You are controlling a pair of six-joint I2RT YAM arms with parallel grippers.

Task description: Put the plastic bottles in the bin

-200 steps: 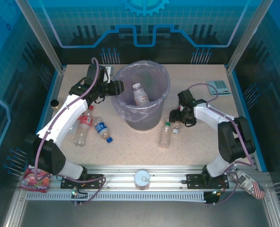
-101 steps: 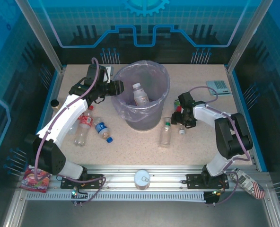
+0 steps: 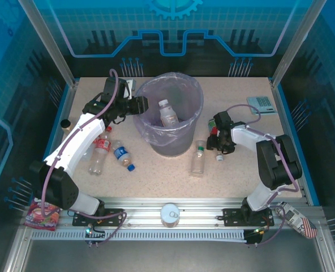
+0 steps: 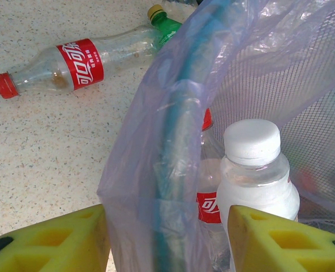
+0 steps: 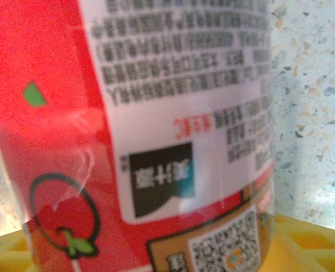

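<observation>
Left gripper [image 3: 140, 106] sits at the bin's [image 3: 170, 144] left rim, yellow fingers [image 4: 48, 241] apart, one outside and one inside, with rim and bag [image 4: 150, 170] between them. Pinching or not, I can't tell. Inside the bin a white-capped bottle [image 4: 252, 170] stands just beside the inner finger, with a second bottle [image 4: 209, 205] next to it. Over on the right, the right gripper [image 3: 214, 137] is low on the table [image 3: 241, 175] with a red bottle [image 5: 128, 113] between its jaws; gripped or merely flanked, I can't tell. A green-capped bottle [image 3: 198, 161] lies near it. Left of the bin, a Coke bottle [image 3: 101, 148] and a blue-capped bottle [image 3: 122, 156] lie side by side.
</observation>
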